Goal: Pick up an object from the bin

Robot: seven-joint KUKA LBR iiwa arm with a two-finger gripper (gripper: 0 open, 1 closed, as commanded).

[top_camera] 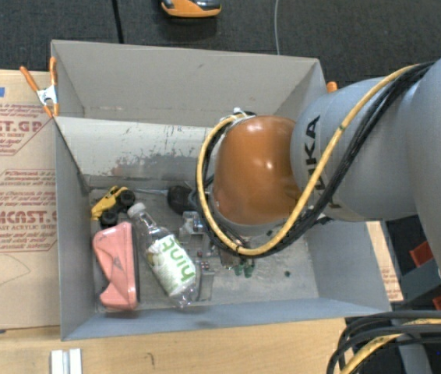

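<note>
1. The gripper (222, 262) sits low near the middle of the bin (166, 76), under the orange cover (255, 170). I cannot tell whether it is open or closed, or holds anything.
2. The nearest thing is the clear bottle (167, 259), just left of the gripper.
3. The bottle's long axis runs from its cap, far-left, to its base, near-right, so the base is closest to the gripper.
4. A pink pouch (115, 267) lies further left.
</note>
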